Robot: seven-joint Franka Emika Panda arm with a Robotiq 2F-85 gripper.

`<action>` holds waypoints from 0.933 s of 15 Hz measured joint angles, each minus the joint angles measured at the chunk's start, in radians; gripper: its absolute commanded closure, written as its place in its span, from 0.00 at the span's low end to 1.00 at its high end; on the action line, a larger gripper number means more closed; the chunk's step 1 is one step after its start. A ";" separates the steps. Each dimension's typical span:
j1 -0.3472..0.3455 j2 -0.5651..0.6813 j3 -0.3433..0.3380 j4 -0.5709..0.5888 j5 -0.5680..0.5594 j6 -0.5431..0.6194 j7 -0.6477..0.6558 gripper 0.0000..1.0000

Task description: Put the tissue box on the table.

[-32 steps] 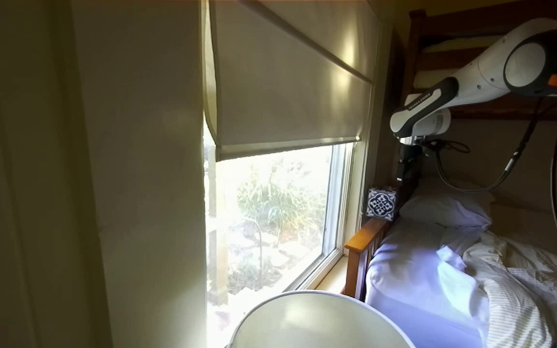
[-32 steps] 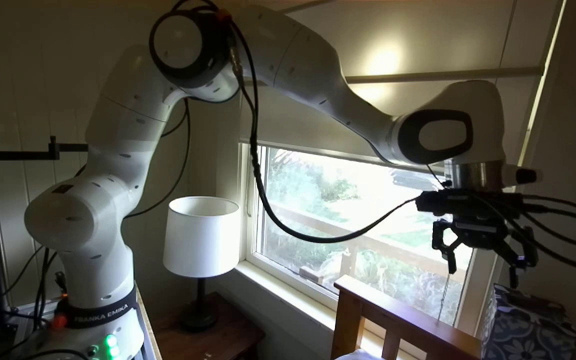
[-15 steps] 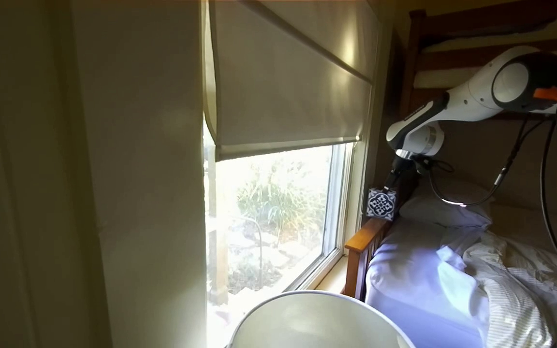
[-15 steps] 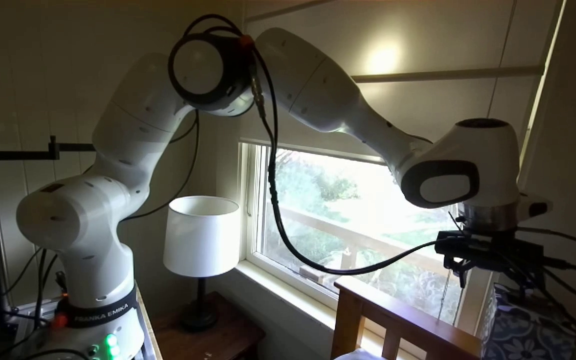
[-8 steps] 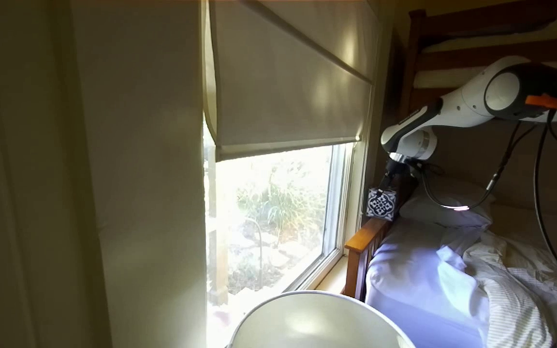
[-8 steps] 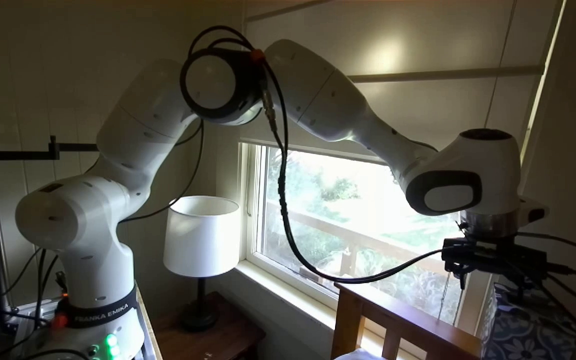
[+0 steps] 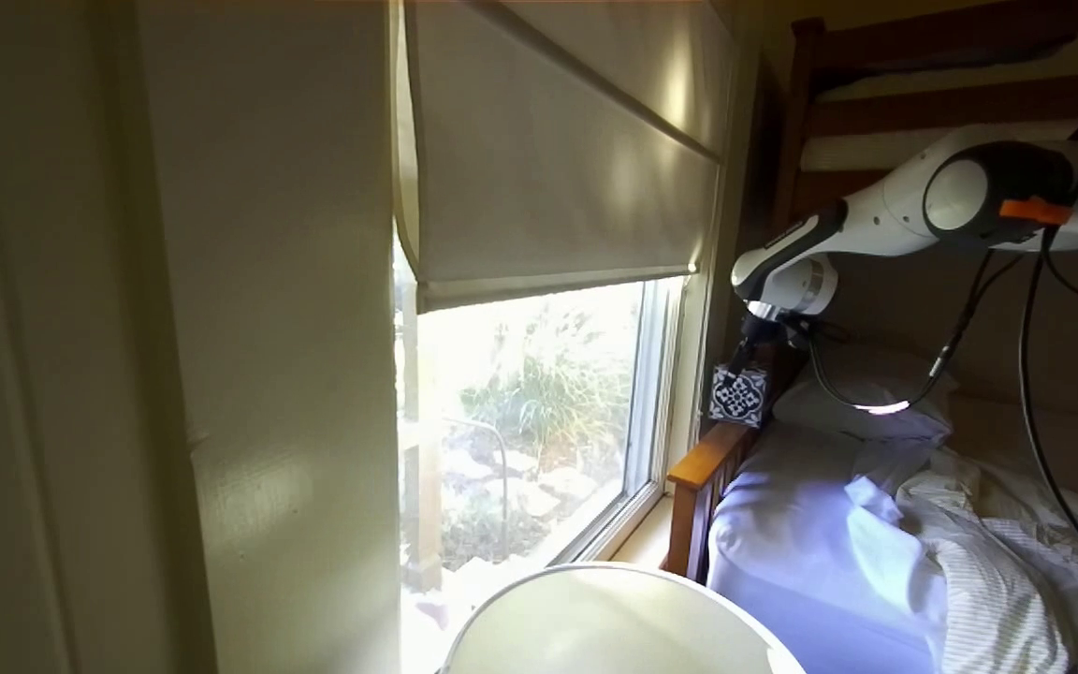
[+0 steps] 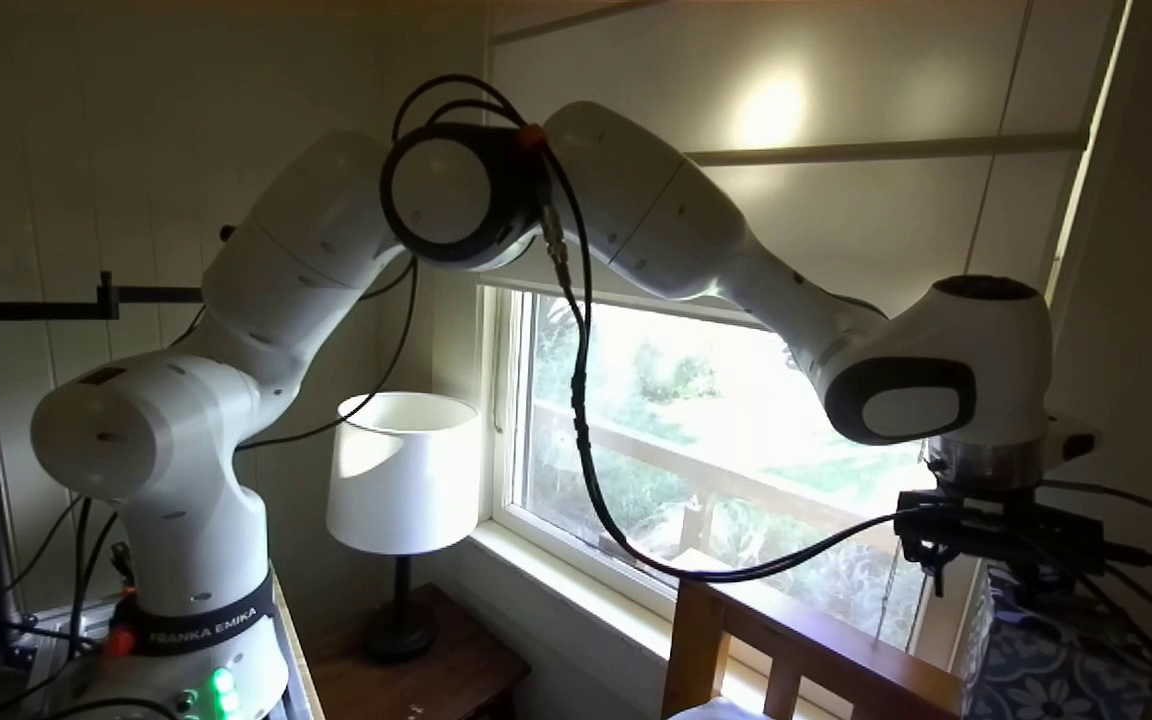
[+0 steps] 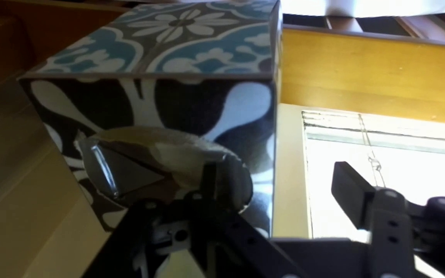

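The tissue box (image 7: 741, 401) is resting by the wooden rail (image 7: 713, 454), at its far end in an exterior view. I'm holding my gripper (image 9: 276, 185) spread: one finger at the box's opening, the other outside. Gripping, carrying and placing, likely onto the table (image 8: 468, 655) under the lamp (image 8: 402, 480), are remaining.

Brown wooden table (image 8: 471, 650), low down in an exterior view. Dark reddish on top, straight along the edges. Partly hidden at left, cut off by the bottom of the view. Carries a lamp (image 8: 402, 525), standing upright on a round dark base (image 8: 399, 642), flat on the wood. Thin dark stem (image 8: 402, 585), white shade (image 8: 386, 480) above. Also shows pale specks (image 8: 416, 712) low in the view, too small to tell.
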 measured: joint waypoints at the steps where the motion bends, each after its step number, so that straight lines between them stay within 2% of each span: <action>1: 0.000 0.005 0.000 0.004 -0.001 -0.002 0.000 0.59; 5: 0.000 0.013 -0.005 0.016 -0.005 -0.026 0.000 0.88; 7: 0.000 0.014 -0.007 0.019 -0.006 -0.034 0.000 0.99; 14: 0.018 -0.004 -0.046 0.036 -0.034 -0.139 0.071 0.99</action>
